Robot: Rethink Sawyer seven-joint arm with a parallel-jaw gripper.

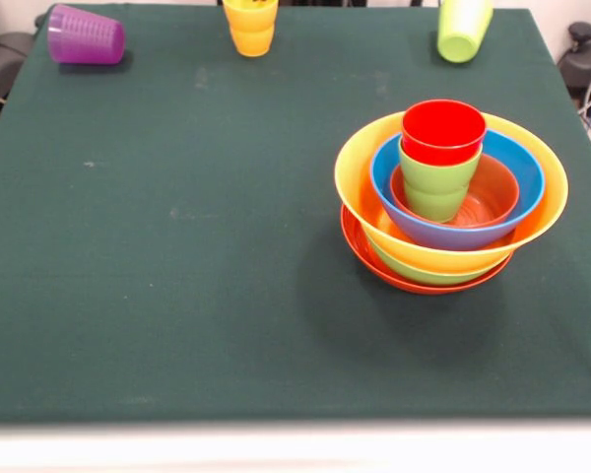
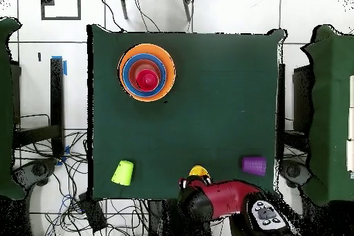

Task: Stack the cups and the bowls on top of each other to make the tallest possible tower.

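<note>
The tower point(image 1: 451, 197) stands at the right of the table: a wide red-orange bowl point(image 1: 424, 281) at the bottom, then a green bowl point(image 1: 414, 268), the large orange-yellow bowl point(image 1: 360, 187), the blue bowl point(image 1: 522, 168) and the small orange bowl point(image 1: 492, 192). A light green cup point(image 1: 438, 187) stands in it with a red cup point(image 1: 443, 128) nested on top. The tower also shows in the overhead view point(image 2: 146, 73). A yellow cup point(image 1: 250, 28) point(image 2: 199, 171) stands at the far edge. My gripper point(image 2: 196, 180) is right at it, its grip hidden.
A purple cup point(image 1: 86, 35) point(image 2: 254, 165) lies on its side at the far left corner. A second light green cup point(image 1: 464, 28) point(image 2: 122, 172) lies at the far right edge. Cables lie on the floor beside the table point(image 2: 207, 109).
</note>
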